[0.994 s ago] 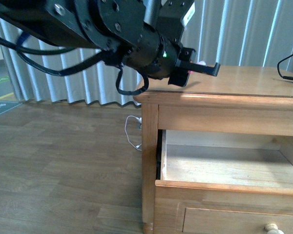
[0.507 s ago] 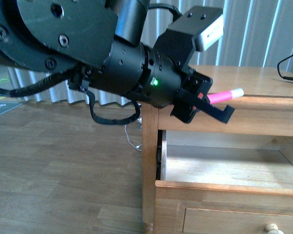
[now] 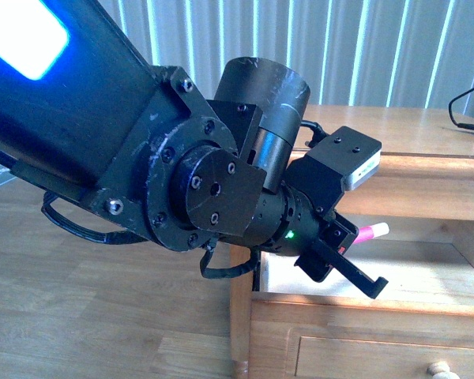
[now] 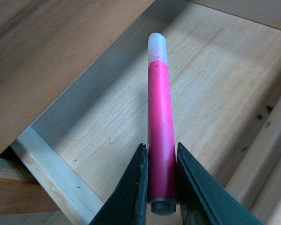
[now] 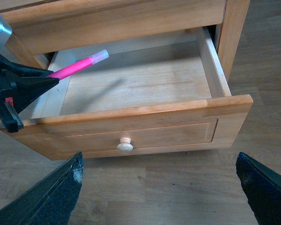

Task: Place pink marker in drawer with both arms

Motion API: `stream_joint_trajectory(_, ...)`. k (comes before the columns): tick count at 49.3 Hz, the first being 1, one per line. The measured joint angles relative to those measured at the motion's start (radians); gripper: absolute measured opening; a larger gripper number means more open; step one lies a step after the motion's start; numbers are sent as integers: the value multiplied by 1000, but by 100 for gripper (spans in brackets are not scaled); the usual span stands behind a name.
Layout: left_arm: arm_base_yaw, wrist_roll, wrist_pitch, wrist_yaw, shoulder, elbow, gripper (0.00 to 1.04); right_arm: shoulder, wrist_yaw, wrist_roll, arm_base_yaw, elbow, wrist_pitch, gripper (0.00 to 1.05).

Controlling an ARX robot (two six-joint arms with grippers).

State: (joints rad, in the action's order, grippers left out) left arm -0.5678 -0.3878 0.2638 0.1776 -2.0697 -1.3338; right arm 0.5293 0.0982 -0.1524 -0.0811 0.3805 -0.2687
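No text, label or number is legible on the pink marker or drawer.

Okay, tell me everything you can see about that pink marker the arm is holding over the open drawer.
The long, slim magenta-pink marker has a smooth, plastic-looking barrel with a few small dark specks, a translucent whitish cap at its far end and a dark butt at the near end. The left gripper is shut on its rear part, one black finger on each side. It hangs white end first above the floor of the open honey-coloured wooden drawer, apparently touching only the gripper.
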Motion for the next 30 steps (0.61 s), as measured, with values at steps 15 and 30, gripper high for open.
stream_joint_trajectory(15, 0, 34, 58, -121, 21, 26, 66, 0, 0, 0, 0, 0, 0, 96)
stream_joint_trajectory(30, 29, 135, 214, -327, 340, 298, 98, 0, 0, 0, 0, 0, 0, 96)
